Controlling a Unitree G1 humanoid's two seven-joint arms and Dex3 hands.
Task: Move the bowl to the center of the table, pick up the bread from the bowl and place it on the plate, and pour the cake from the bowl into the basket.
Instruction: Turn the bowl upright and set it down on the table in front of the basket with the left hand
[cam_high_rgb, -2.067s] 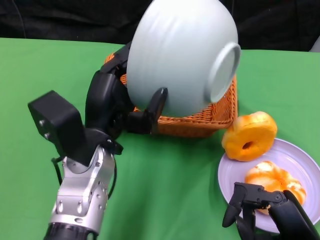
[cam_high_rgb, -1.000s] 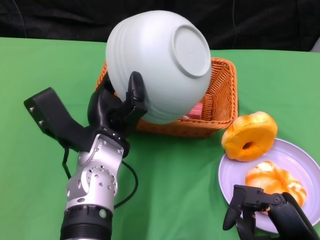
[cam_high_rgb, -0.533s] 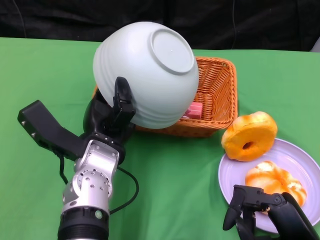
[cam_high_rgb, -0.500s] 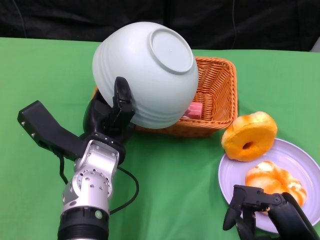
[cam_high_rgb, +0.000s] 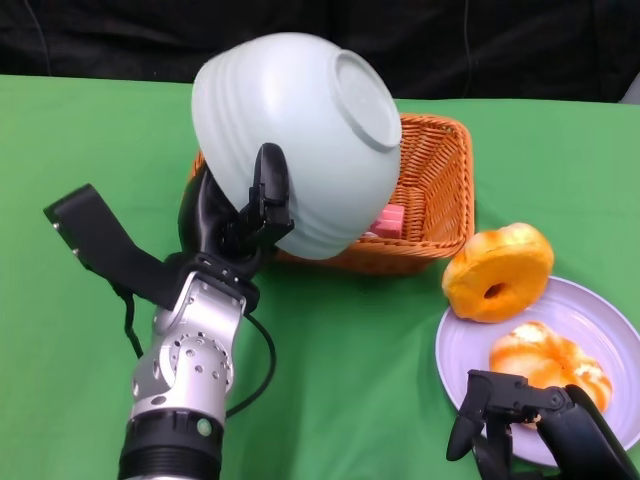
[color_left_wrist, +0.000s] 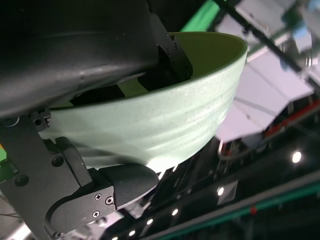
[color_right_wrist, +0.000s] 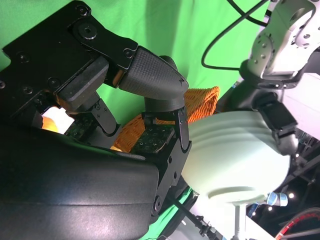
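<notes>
Grips the upside-down bowl (cam_high_rgb: 290, 140) over the basket (cam_high_rgb: 440, 190) with the left hand (cam_high_rgb: 235, 225), rests the right hand (cam_high_rgb: 530, 420) empty and nearly shut by the plate (cam_high_rgb: 470, 350), and may drop the bowl on the cake (cam_high_rgb: 388, 218) in the basket by slipping.

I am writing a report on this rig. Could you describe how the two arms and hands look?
The left forearm is a silver metal shell with round screw holes, ending in a black ribbed collar with a small green dot. A black cable loops beside it. The left hand and right hand are black, with textured fingertip pads.
</notes>
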